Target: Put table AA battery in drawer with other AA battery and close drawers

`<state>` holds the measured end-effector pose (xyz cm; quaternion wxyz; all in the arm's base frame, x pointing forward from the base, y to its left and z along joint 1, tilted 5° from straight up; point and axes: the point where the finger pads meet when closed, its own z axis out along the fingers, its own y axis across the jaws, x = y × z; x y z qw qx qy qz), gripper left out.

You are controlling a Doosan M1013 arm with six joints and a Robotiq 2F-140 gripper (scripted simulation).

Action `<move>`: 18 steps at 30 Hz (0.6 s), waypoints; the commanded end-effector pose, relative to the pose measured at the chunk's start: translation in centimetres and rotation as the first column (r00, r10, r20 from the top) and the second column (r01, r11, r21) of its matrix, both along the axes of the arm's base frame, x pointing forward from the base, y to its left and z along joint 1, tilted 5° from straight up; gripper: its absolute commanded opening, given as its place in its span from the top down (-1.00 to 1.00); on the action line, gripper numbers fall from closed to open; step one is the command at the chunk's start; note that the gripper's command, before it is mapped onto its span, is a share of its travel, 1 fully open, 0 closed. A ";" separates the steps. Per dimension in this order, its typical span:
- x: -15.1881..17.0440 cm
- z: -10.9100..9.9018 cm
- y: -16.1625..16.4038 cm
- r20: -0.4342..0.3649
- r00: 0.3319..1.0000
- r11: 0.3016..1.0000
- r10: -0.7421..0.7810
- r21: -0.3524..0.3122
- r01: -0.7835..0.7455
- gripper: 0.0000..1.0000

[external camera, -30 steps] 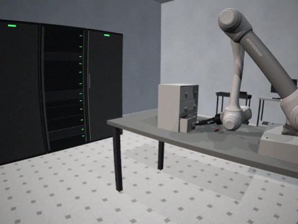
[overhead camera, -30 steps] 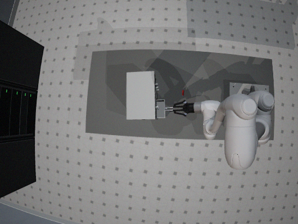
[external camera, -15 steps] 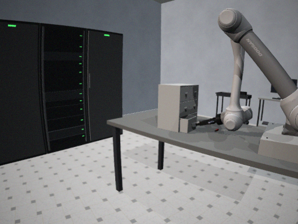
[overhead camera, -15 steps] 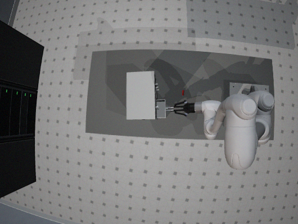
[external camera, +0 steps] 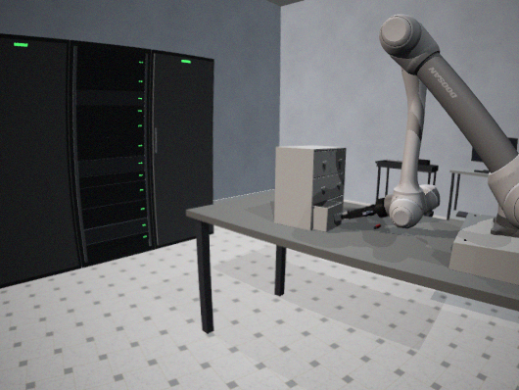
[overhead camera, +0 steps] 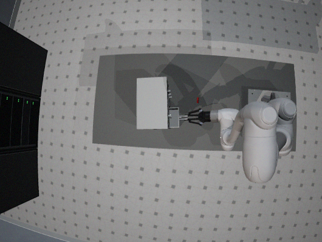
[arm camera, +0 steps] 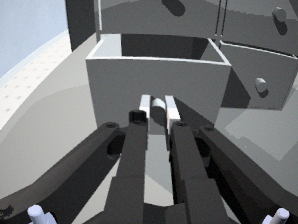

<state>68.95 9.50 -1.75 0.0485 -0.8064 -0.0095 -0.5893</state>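
The battery (overhead camera: 197, 99) is a small red cylinder lying on the tabletop (overhead camera: 127, 137), in the top view at about 1 o'clock from the fingertips and just beside the arm's wrist, apart from everything. It is likely light, rigid and smooth, and being round it may roll if nudged. The best hold is probably across its middle, fingers square to its long axis, so it cannot pivot or squirt out endways. It is too small in these views to tell which way it points.

The battery is not between the fingers. The gripper (arm camera: 158, 106) reaches level toward the chest (overhead camera: 152, 103) and its fingers are pinched nearly together on the knob (arm camera: 158, 103) of the lowest drawer (arm camera: 156, 75), which shows as a small pale stub between the two light pads. In the top view this drawer sits at 9 o'clock from the gripper and stands out from the chest's front by a short way, well under half its length as far as I can judge, so it should not droop yet.

The wrist view looks into the open tray; the part of its floor that shows is bare, and the rest is hidden by the front wall. The other drawers (arm camera: 261, 36) are pushed in, knobs showing. Whether this drawer is the one with the matching battery cannot be told.

The chest stands upright on the left part of the tabletop in the top view, with the arm's base plate (overhead camera: 253, 92) at 3 o'clock from it.
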 end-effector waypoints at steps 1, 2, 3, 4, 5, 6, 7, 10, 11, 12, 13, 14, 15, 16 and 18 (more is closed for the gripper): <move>0.0 0.0 0.0 0.000 1.000 1.000 0.000 0.000 0.000 0.84; 0.0 0.0 0.0 0.000 1.000 1.000 0.000 0.000 0.000 0.79; 0.0 0.0 0.0 0.000 1.000 1.000 0.000 0.000 0.000 0.79; 0.0 0.0 0.0 0.000 1.000 1.000 0.000 0.000 0.000 0.74; 0.0 0.0 0.0 0.000 1.000 1.000 0.000 0.000 0.000 0.74; 0.0 0.0 0.0 0.000 1.000 1.000 0.000 0.000 0.000 0.70; 0.0 0.0 0.0 0.000 1.000 1.000 0.000 0.000 0.000 0.70; 0.0 0.0 0.0 0.000 1.000 1.000 0.000 0.000 0.000 0.60; 0.0 0.0 0.0 0.000 1.000 1.000 0.000 0.000 0.000 0.60; 0.0 0.0 0.0 0.000 1.000 1.000 0.000 0.000 0.000 0.60; 0.0 0.0 0.0 0.000 1.000 1.000 0.000 0.000 0.000 0.60; 0.0 0.0 0.0 0.000 1.000 1.000 0.000 0.000 0.000 0.60; 0.0 0.0 0.0 0.000 1.000 1.000 0.000 0.000 0.000 0.60; 0.0 0.0 0.0 0.000 1.000 1.000 0.000 0.000 0.000 0.60; 0.0 0.0 0.0 0.000 1.000 1.000 0.000 0.000 0.000 0.60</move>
